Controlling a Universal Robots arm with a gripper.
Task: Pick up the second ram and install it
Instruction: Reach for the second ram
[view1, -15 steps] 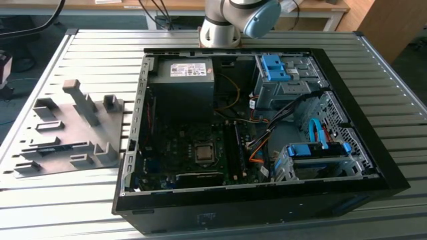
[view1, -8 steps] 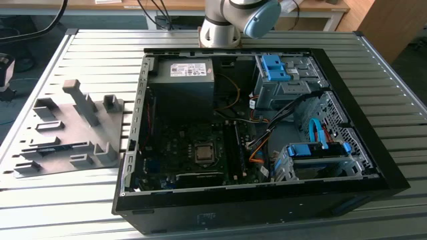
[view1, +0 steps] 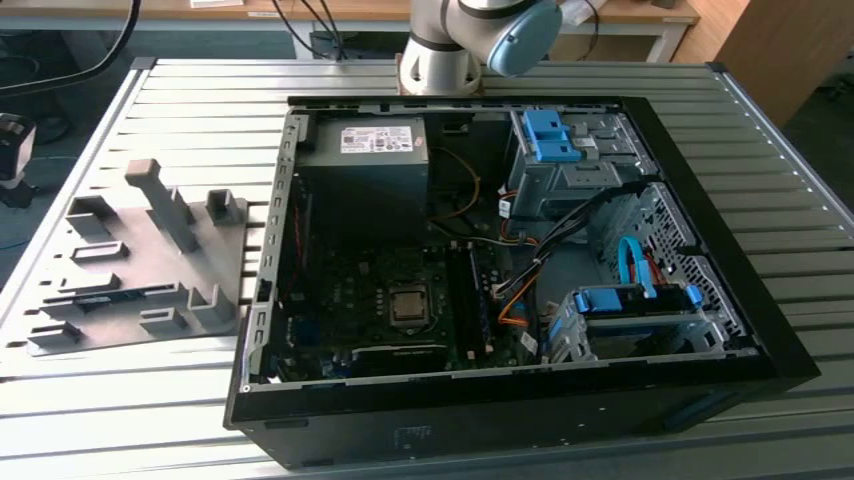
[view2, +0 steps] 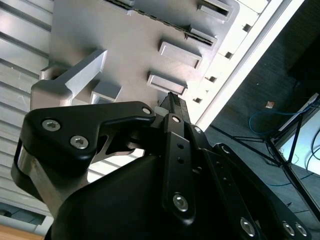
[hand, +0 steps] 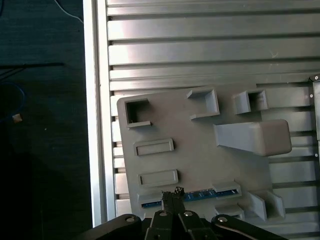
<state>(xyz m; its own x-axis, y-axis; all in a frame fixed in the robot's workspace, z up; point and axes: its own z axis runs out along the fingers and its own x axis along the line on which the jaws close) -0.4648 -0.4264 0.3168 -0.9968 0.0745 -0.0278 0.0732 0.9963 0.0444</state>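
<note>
Ram (hand: 210, 193) sits on edge in a slot of the grey tray (hand: 200, 155) on the tabletop (hand: 200, 50), at the exterior view's left of the case (view1: 534, 420). Tool (hand: 173, 192) hangs over the ram, fingers pressed together, gripping nothing.

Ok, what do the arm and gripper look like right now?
The arm is silver-grey tubing with rounded joints and a light blue cap. The gripper is matt black, built of flat linkage bars joined by silver screws, narrowing to slim tips.
</note>
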